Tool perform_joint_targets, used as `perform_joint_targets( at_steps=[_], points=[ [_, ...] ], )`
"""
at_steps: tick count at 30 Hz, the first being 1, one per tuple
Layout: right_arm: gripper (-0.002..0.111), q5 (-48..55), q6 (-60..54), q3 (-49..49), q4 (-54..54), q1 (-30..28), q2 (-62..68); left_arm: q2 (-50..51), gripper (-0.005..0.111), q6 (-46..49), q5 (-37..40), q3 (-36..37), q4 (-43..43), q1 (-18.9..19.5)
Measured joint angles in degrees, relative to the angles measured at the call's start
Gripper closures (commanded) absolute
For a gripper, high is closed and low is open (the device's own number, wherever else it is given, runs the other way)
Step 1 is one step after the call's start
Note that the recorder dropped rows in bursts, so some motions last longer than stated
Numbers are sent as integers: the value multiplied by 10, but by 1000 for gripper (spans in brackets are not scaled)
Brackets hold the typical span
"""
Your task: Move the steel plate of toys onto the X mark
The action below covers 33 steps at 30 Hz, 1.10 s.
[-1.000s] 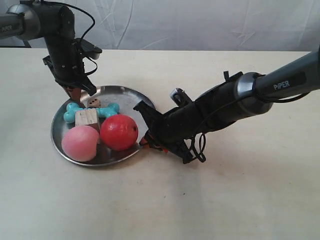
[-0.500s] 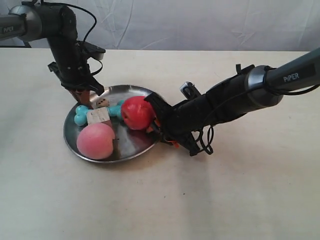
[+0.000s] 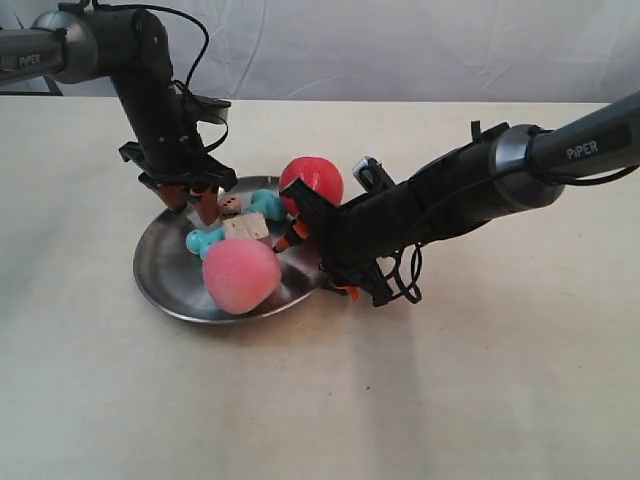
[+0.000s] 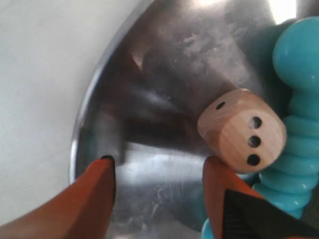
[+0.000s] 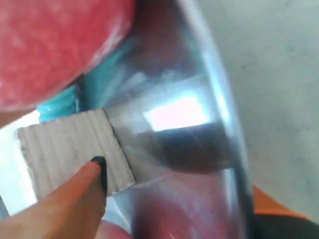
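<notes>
The steel plate (image 3: 165,275) is tilted, its right side raised. My right gripper (image 3: 312,245) is part open around that rim (image 5: 224,124), one finger inside by the wooden cube (image 5: 70,144) and one underneath. My left gripper (image 3: 190,197) is open at the far rim, its fingers (image 4: 97,199) spread over bare plate (image 4: 149,74) beside the die (image 4: 244,132) and turquoise bone (image 4: 299,99). The red apple (image 3: 311,183) sits at the far right rim above the right gripper. The pink peach (image 3: 241,276) lies near the front. I cannot make out the X mark.
Bare cream tabletop (image 3: 470,400) spreads in front of and to the right of the plate. A white cloth backdrop (image 3: 420,45) hangs behind the table's far edge. The right arm (image 3: 470,190) stretches across the table from the right.
Both arms and the plate have shifted right, and the plate has tipped up. The apple rolled from the front to the far right rim. The peach rolled right toward the plate's middle.
</notes>
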Motion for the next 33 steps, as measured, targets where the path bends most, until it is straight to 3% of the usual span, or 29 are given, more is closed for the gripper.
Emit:
perform_joint_targets(
  at_steps=[10,20,33],
  points=[
    [51,23,49,-6,-112,0,-3,-8,55,-24,0,0,22,0],
    [51,45,76,-6,-144,-1,-5,-36,55,-25,0,0,26,0],
    [51,66,181,-12,-279,-1,-13,-54,55,-25,1,0,42,0]
  ],
)
